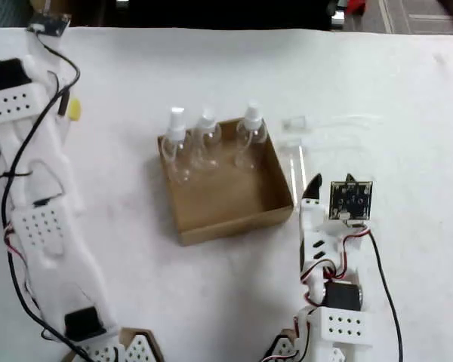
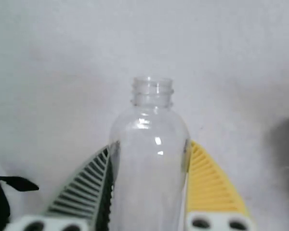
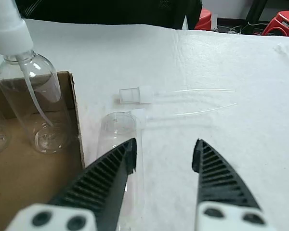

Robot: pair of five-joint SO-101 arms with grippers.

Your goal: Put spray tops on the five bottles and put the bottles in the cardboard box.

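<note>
A white table (image 1: 211,302) lies under me. My left pincer (image 2: 150,147) is clamped on an uncapped bottle (image 2: 149,115). My right pincer (image 3: 164,147) is spread apart near a lying bottle (image 3: 116,127) just beside the cardboard box (image 1: 238,222), which holds three capped bottles (image 1: 208,143). Two spray tops (image 3: 135,94) lie near.

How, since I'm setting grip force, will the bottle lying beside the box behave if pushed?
The bottle is round and on its side, so it will probably roll, perhaps against the cardboard box. It looks empty and made of clear plastic: likely light, smooth, maybe slippery.
</note>
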